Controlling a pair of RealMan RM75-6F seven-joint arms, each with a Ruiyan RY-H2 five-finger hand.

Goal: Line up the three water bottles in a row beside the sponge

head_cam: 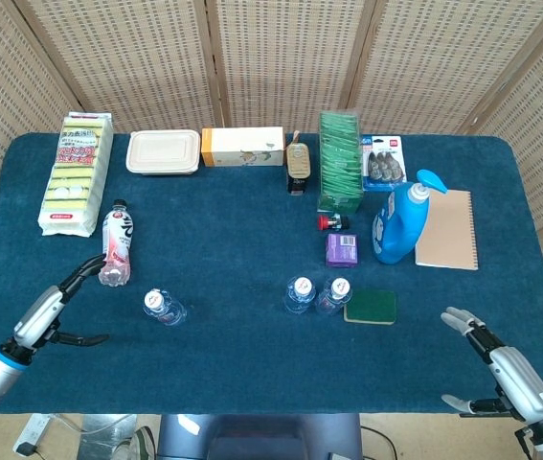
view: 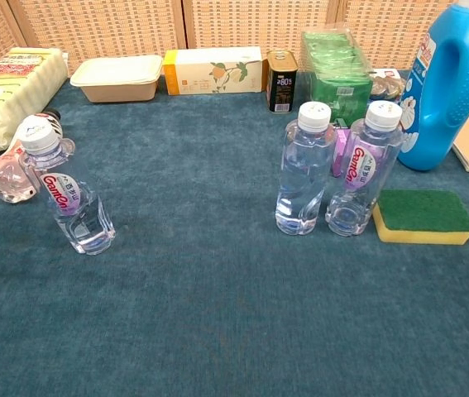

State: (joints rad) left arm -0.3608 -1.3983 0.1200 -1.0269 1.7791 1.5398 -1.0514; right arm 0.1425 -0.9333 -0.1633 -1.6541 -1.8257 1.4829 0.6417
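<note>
Where the blue cloth meets the near left corner, the left hand (head_cam: 56, 305) is seen released, its fingers spread and nothing held. Just beyond it a pink-labelled drink bottle (head_cam: 117, 244) lies on its side. Three water bottles are counted — each clear, white-capped and wrapped in a pale purple label with red lettering. The lone water bottle (view: 67, 191) stands upright at the left, well apart from the other two and close in front of the lying drink bottle. Towards the middle, the second water bottle (view: 305, 169) and the third water bottle (view: 363, 169) stand upright side by side, nearly touching. The third is just beside one sponge (view: 423, 217) — green on top, yellow beneath — which lies flat to its right. Behind the pair, a purple packet (head_cam: 342, 249) and one blue detergent bottle (view: 455, 83) are seen, with a spiral notebook (head_cam: 447, 229) further right. Along the far edge, a pack of sponges (head_cam: 78, 172), a lidded container (head_cam: 163, 151), a box (head_cam: 243, 147), a small can (head_cam: 297, 162) and a green stack (head_cam: 340, 159) are ranged. At the near right corner, the right hand (head_cam: 501, 369) is likewise released, fingers apart and empty.
</note>
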